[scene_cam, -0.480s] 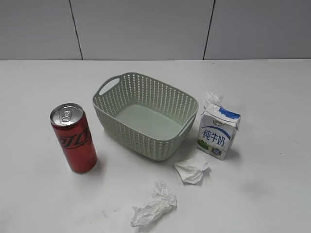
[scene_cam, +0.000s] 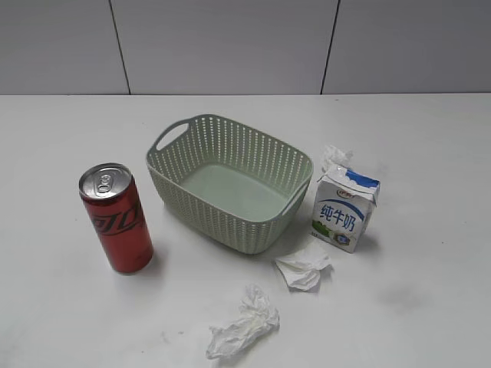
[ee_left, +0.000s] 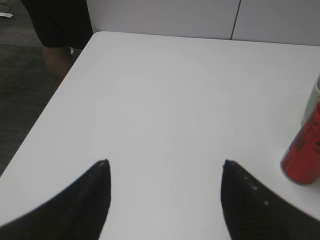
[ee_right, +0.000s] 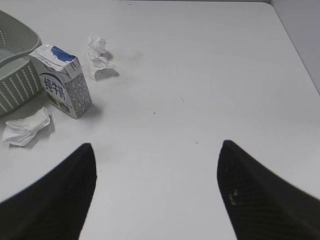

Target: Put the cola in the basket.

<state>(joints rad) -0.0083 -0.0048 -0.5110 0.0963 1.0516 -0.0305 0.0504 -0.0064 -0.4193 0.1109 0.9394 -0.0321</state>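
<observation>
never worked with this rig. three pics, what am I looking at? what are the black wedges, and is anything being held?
It is a two-armed robot at a white table. One picture comes from a camera in front, looking down at a slant; neither arm shows in it. The other two come from cameras on the wrists. The black wedges are the fingers of the left gripper and the right gripper, spread wide with only bare table between them. Nothing is held.

On the table: a red cola can standing upright on the left, an empty pale green basket in the middle, a milk carton on the right, and three crumpled tissues. The left wrist view catches the can at its right edge.
</observation>
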